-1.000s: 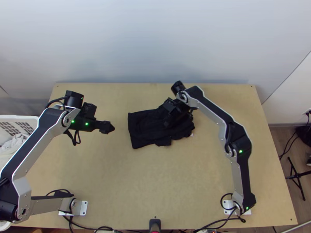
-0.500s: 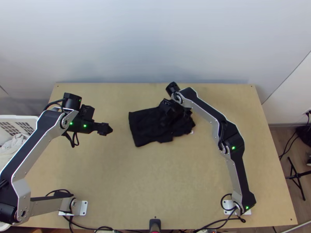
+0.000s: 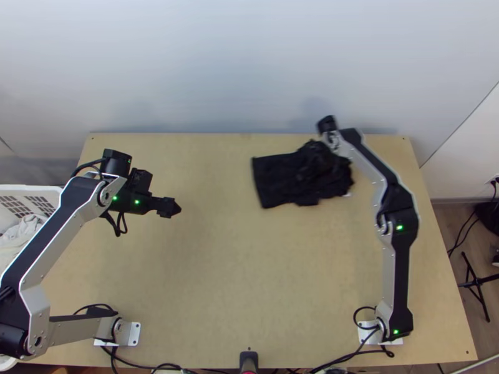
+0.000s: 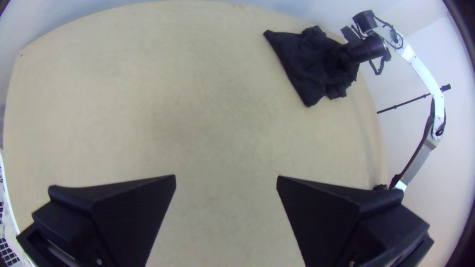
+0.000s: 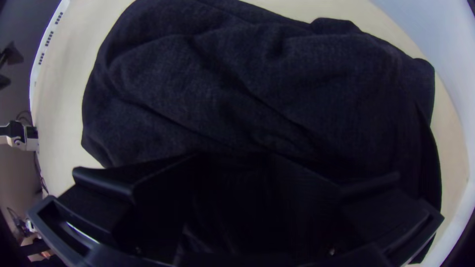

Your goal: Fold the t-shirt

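The shirt (image 3: 277,181) is found toward the counter's (image 3: 249,280) far right corner, compact but rumpled. Folding is judged partly done; squaring is left. The left tool (image 4: 226,176) is spread, the right tool (image 5: 235,155) parted at the shirt.

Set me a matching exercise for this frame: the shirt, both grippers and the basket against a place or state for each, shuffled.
1. Shirt
2. Left gripper
3. Right gripper
4. Basket

A. White, beside the table
B. At the shirt
C. Black, lying creased
D. Open, away from the shirt

Pairs: 1-C, 2-D, 3-B, 4-A
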`<action>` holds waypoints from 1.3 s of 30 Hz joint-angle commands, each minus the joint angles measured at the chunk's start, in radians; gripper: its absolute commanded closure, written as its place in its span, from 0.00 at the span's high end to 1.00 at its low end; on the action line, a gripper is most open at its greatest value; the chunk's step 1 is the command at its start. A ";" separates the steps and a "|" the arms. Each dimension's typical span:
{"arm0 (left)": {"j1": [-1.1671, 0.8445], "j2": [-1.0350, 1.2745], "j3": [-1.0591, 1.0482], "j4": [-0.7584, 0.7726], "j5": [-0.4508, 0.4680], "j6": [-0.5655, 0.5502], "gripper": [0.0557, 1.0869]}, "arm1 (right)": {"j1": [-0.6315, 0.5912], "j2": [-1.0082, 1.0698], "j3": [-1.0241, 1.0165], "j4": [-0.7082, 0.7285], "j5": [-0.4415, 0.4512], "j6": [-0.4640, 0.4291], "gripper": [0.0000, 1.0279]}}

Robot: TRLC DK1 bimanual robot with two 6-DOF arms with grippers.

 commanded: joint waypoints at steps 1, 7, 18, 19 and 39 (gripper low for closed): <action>-0.009 0.019 0.010 0.007 0.001 0.009 0.96 | -0.204 -0.015 -0.008 0.002 0.037 -0.039 0.62; -0.030 0.052 0.039 0.007 0.001 0.009 0.96 | -0.342 -0.010 -0.011 0.006 0.087 -0.074 0.62; -0.066 0.094 0.071 0.009 0.001 0.021 0.96 | -0.548 -0.118 -0.157 0.045 0.170 0.004 0.62; -0.067 0.097 0.074 0.009 0.001 0.022 0.96 | -0.562 -0.122 -0.155 0.045 0.175 0.027 0.62; -0.060 0.112 0.084 0.002 0.009 0.072 0.96 | -0.543 -0.221 -0.177 0.083 0.211 0.121 0.75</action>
